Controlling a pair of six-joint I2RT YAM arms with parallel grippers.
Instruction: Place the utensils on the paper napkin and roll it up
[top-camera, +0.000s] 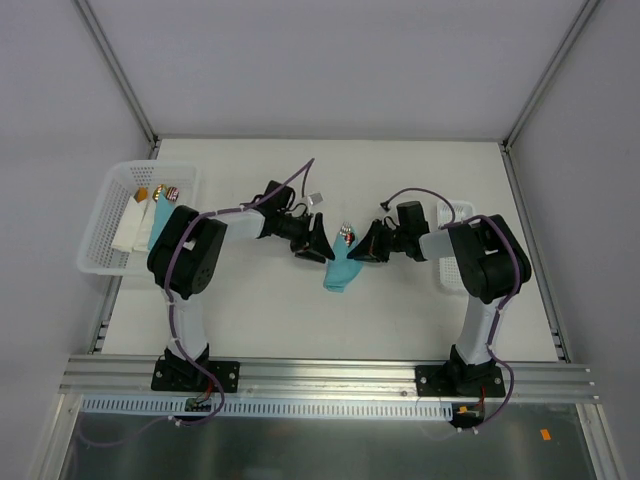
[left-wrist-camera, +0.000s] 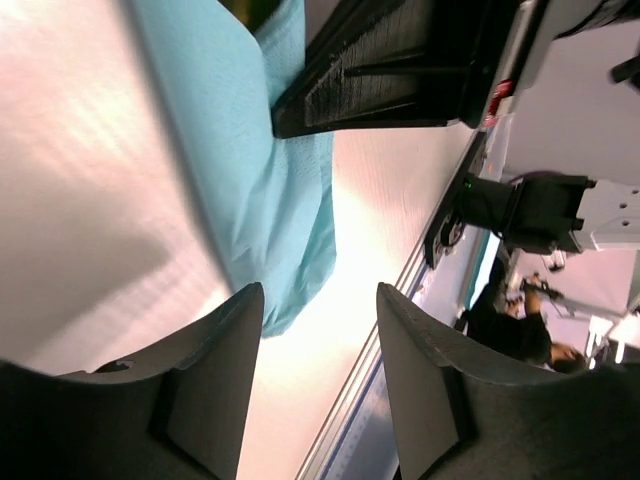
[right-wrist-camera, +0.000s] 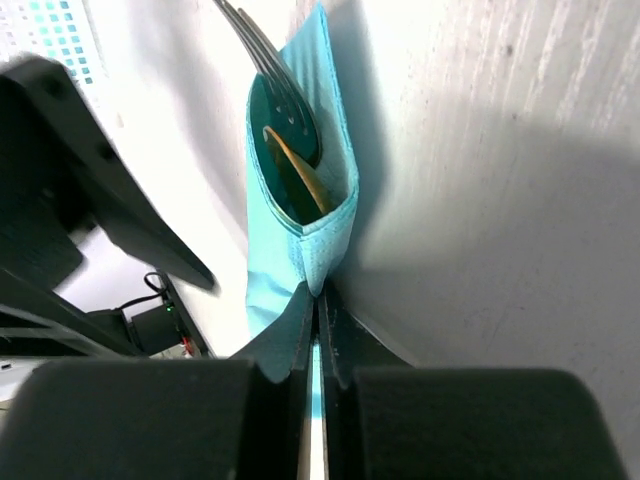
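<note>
The napkin (right-wrist-camera: 275, 265), curled around the utensils (right-wrist-camera: 290, 115), is pinched at its edge by our clenched right end effector (right-wrist-camera: 318, 310). The left end effector (left-wrist-camera: 318, 300) gapes just short. We fear a tug unrolls it, spilling them.

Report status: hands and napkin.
Left hand open, beside napkin. Right hand shut, pinching napkin edge. Utensils tucked inside the fold.
</note>
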